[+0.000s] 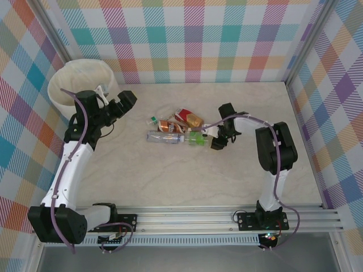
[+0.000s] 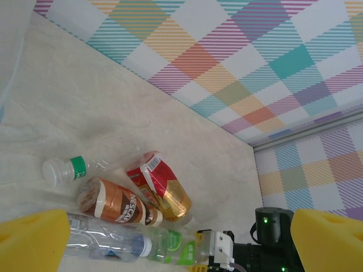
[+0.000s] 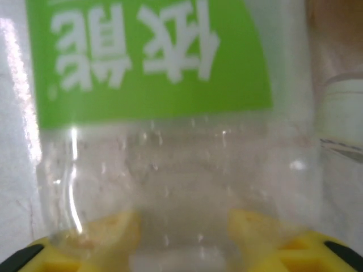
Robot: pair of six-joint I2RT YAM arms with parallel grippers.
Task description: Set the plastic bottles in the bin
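Several plastic bottles lie in a cluster mid-table: a red-and-gold one (image 1: 188,117), a brown one (image 1: 168,126), a clear one with a green neck ring (image 1: 154,119), a clear bluish one (image 1: 164,137) and a green-labelled one (image 1: 197,137). My right gripper (image 1: 214,137) is closing on the green-labelled bottle (image 3: 153,62) at its clear base, with yellow fingers (image 3: 108,232) showing on both sides through the plastic. My left gripper (image 1: 122,105) hovers open beside the bin (image 1: 82,85), its yellow pads (image 2: 34,241) wide apart, looking toward the brown bottle (image 2: 116,204) and the red bottle (image 2: 161,184).
The cream bin stands at the far left corner against the checked walls (image 1: 187,39). The right arm (image 2: 266,238) reaches in from the right of the cluster. Bare tabletop (image 1: 187,181) lies between the bottles and the near rail.
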